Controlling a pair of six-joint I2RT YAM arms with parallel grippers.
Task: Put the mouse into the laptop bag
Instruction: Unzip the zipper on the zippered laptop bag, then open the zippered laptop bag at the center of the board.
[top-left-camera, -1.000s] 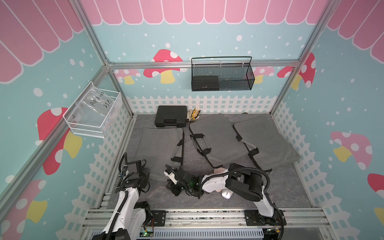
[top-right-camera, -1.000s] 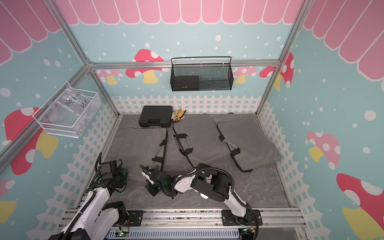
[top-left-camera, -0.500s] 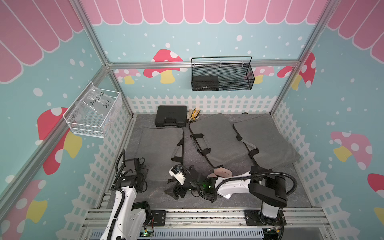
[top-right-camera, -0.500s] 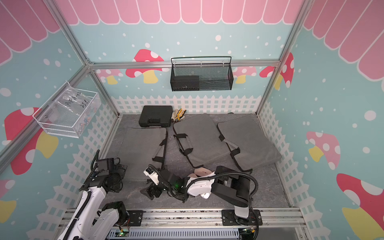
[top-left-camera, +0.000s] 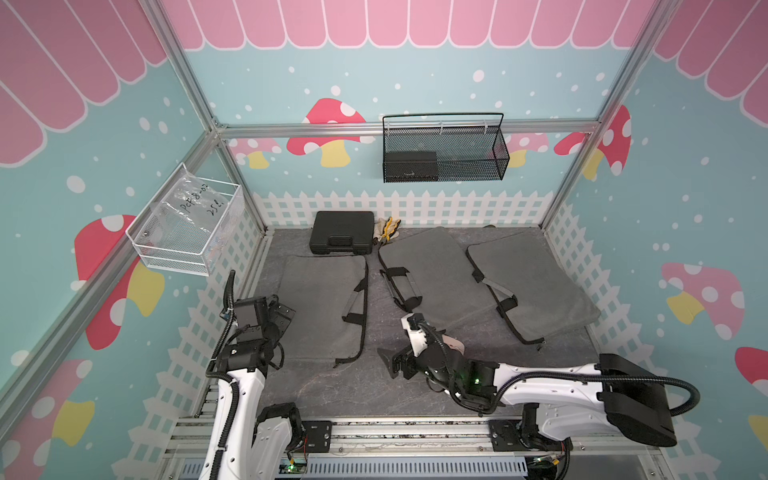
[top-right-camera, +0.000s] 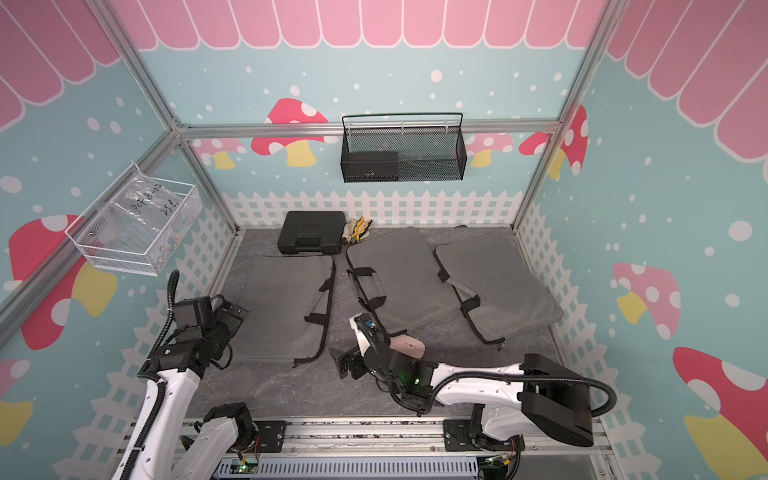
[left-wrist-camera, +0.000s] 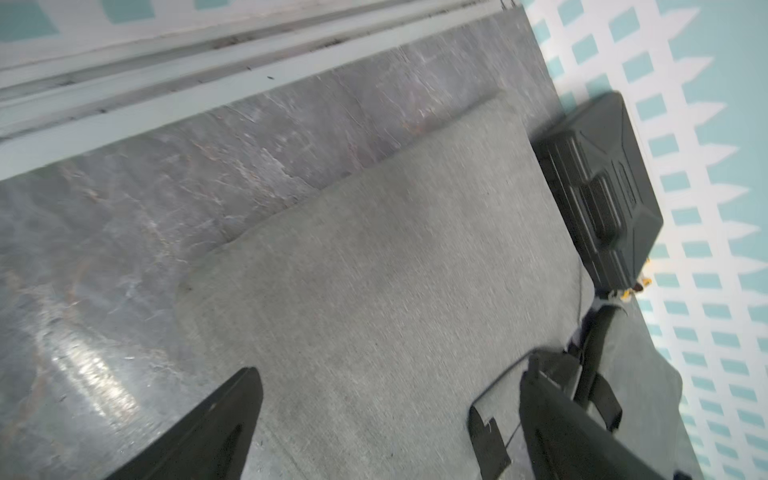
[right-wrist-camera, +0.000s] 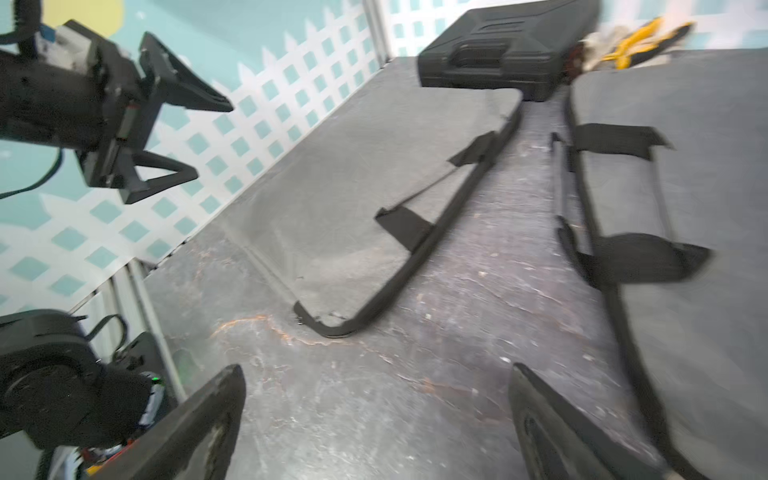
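The mouse (top-right-camera: 409, 345), a smooth white oval, lies on the mottled, slate-like bench (top-left-camera: 332, 390) near its front edge, about midway along, in front of the near corner of the middle laptop bag (top-left-camera: 432, 270). That bag, the left laptop bag (top-left-camera: 320, 299) and the right laptop bag (top-left-camera: 528, 278) are flat grey felt with black straps. A ribbed black hard case (top-left-camera: 341, 237) sits at the back edge. The left gripper (left-wrist-camera: 395, 365) and right gripper (right-wrist-camera: 376, 368) are both released, jaws wide, empty.

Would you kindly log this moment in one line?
left gripper: open, empty | right gripper: open, empty | mouse: on table, unbagged
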